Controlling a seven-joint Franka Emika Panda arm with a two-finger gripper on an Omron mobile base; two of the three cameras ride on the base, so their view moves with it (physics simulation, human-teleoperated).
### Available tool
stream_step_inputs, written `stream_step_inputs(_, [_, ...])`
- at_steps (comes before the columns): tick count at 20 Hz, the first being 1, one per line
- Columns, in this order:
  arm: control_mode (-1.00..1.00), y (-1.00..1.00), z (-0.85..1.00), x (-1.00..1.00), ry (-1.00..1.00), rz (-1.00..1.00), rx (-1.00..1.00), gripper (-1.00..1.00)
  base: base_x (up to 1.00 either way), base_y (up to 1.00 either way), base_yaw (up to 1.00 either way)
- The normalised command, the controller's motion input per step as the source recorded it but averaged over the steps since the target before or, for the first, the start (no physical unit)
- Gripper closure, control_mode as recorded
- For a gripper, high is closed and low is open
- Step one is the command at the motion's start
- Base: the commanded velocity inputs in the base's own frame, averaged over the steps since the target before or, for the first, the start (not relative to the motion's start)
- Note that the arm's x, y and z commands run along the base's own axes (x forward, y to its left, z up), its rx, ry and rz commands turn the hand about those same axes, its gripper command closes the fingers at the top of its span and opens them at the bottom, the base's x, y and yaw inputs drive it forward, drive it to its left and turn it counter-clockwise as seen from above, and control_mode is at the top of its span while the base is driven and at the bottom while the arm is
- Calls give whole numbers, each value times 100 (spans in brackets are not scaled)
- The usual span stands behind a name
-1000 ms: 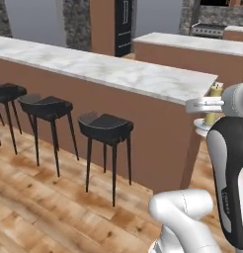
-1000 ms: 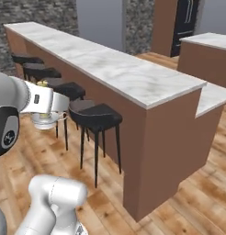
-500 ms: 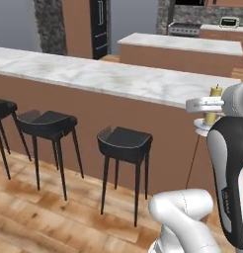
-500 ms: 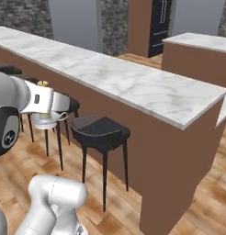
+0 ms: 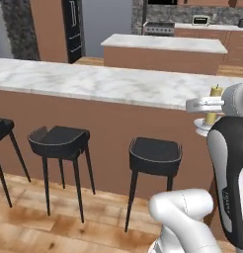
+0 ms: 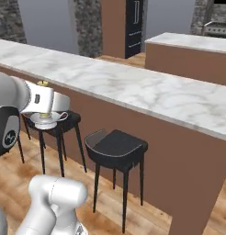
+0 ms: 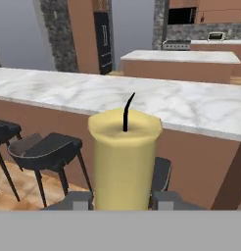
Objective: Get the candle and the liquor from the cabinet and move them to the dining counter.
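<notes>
Holding candle point(image 7: 124, 159) upright before dining counter point(image 5: 94, 84).

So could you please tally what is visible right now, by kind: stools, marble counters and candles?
Stools: 3, the nearest one, a middle one and one cut off at the frame edge
Marble counters: 3, the dining counter, the island and the back wall counter
Candles: 1, the candle between the gripper fingers
Total: 7
</notes>
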Motion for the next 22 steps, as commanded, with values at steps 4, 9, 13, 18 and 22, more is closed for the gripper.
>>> stream_step_inputs(4, [100, 0, 0, 0, 0, 0, 0, 100, 28, 100, -49])
stream_step_inputs(9, [100, 0, 0, 0, 0, 0, 0, 100, 29, 100, -53])
stream_step_inputs(13, [100, 0, 0, 0, 0, 0, 0, 100, 28, 100, -51])
stream_step_inputs(18, [100, 0, 0, 0, 0, 0, 0, 100, 29, 100, -38])
stream_step_inputs(22, [100, 0, 0, 0, 0, 0, 0, 100, 39, 100, -18])
